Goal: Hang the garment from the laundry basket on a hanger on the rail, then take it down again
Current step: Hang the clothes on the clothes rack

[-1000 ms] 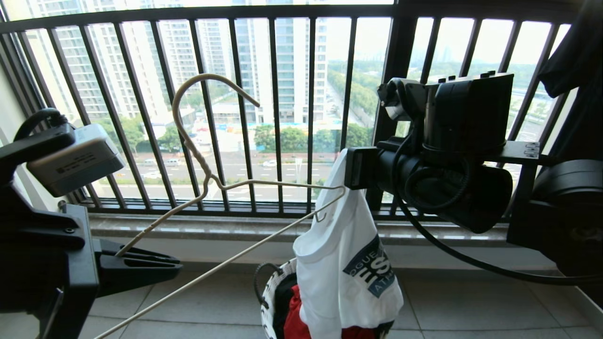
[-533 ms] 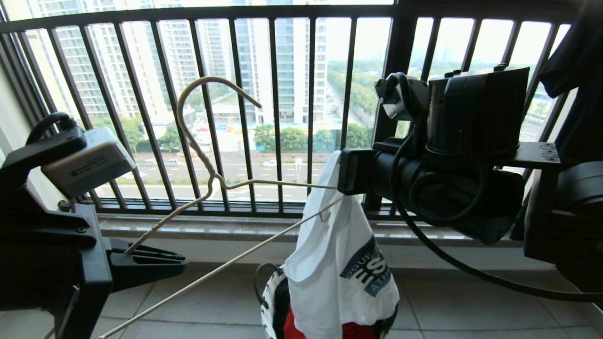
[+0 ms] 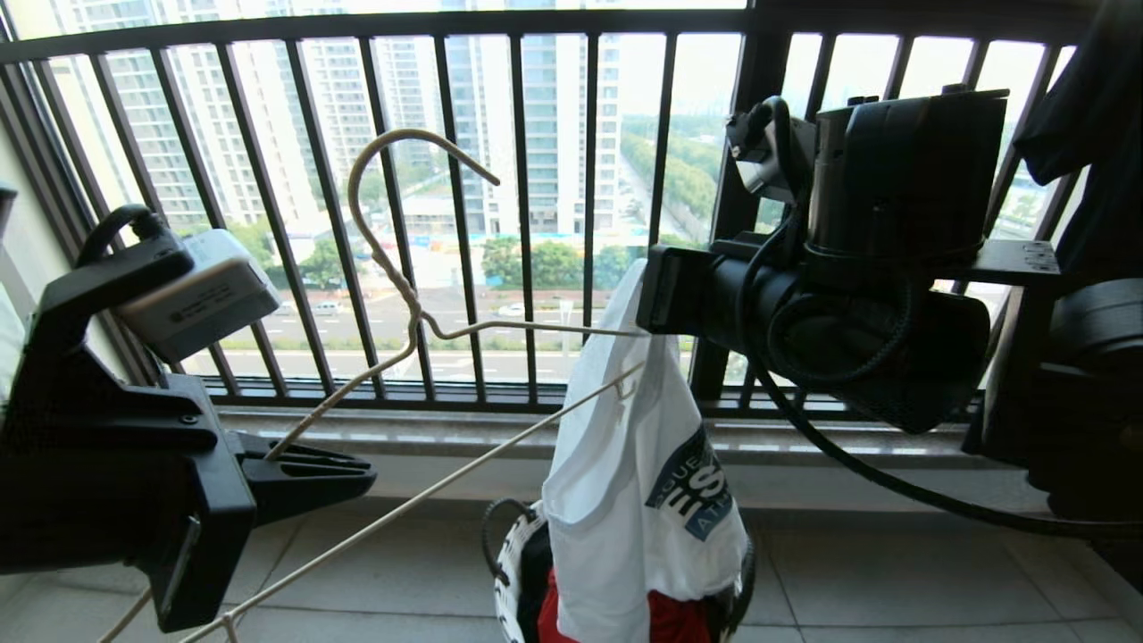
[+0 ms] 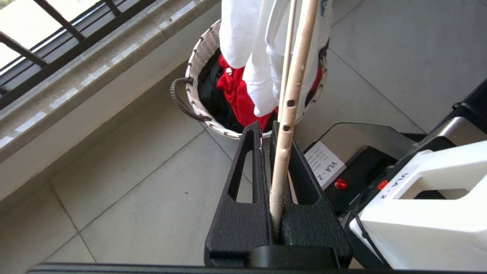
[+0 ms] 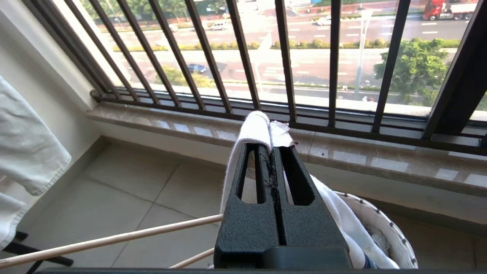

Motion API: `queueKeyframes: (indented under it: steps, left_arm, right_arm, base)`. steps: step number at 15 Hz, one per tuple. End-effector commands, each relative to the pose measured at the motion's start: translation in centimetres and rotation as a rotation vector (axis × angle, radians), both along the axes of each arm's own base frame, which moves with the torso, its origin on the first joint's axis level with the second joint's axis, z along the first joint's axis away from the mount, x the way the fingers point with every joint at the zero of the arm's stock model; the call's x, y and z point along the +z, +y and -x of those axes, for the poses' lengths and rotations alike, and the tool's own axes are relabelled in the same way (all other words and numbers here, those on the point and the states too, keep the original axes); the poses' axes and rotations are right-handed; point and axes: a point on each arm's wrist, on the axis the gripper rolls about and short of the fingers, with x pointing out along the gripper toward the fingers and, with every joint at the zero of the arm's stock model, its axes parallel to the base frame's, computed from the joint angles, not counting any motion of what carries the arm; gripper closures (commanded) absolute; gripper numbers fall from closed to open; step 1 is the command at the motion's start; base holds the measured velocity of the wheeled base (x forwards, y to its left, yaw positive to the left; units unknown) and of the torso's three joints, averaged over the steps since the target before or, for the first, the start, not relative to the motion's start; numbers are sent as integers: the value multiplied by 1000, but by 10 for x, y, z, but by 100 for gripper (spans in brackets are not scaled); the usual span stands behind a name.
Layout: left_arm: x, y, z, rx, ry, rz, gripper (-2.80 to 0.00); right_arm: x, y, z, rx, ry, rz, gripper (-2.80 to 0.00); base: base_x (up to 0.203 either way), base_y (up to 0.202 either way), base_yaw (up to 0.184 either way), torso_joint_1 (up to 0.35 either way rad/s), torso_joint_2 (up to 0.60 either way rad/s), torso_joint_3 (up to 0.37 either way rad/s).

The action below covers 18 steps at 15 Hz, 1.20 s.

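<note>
My left gripper [image 3: 350,468] [image 4: 262,128] is shut on one arm of the thin cream hanger [image 3: 446,482] [image 4: 283,152], holding it tilted in front of the window bars with its hook uppermost. The hanger's far end reaches the top of the white garment [image 3: 625,500] [image 5: 254,127]. My right gripper [image 3: 656,290] [image 5: 272,146] is shut on the garment's upper edge, and the blue logo faces me. The garment's lower part hangs into the white woven laundry basket [image 3: 504,554] [image 4: 198,64] [image 5: 392,232] on the floor. The rail is out of view.
A black barred window railing [image 3: 527,179] and a stone sill [image 3: 500,433] stand just behind the work. A black garment [image 3: 1089,107] hangs at the upper right and a pale one [image 5: 26,152] at the left. Red and black clothes [image 4: 232,87] lie in the basket.
The right gripper has risen a little. The top of the garment came up with it, and the left gripper shifted slightly towards the garment.
</note>
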Motion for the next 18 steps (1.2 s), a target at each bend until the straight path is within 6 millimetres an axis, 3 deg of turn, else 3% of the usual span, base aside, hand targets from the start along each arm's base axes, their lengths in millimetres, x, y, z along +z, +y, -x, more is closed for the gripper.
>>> queueKeyframes:
  steps: [1, 8, 12, 18]
  left_arm:
    - [-1, -1, -5, 66, -34, -24, 0]
    - [3, -12, -20, 154, -85, 63, 0]
    - [-6, -32, -22, 108, -41, 66, 0]
    - [-22, -66, -37, 288, -163, 31, 0]
  right_arm:
    - [3, -6, -11, -45, -4, -5, 0]
    - [11, -15, -19, -91, 10, -23, 0]
    - [16, -13, -17, -93, 54, -55, 0]
    - [21, -8, -14, -81, 49, -75, 0]
  base:
    - [0, 0, 0, 0, 0, 0]
    - [0, 0, 0, 0, 0, 0]
    - [0, 0, 0, 0, 0, 0]
    - [0, 0, 0, 0, 0, 0]
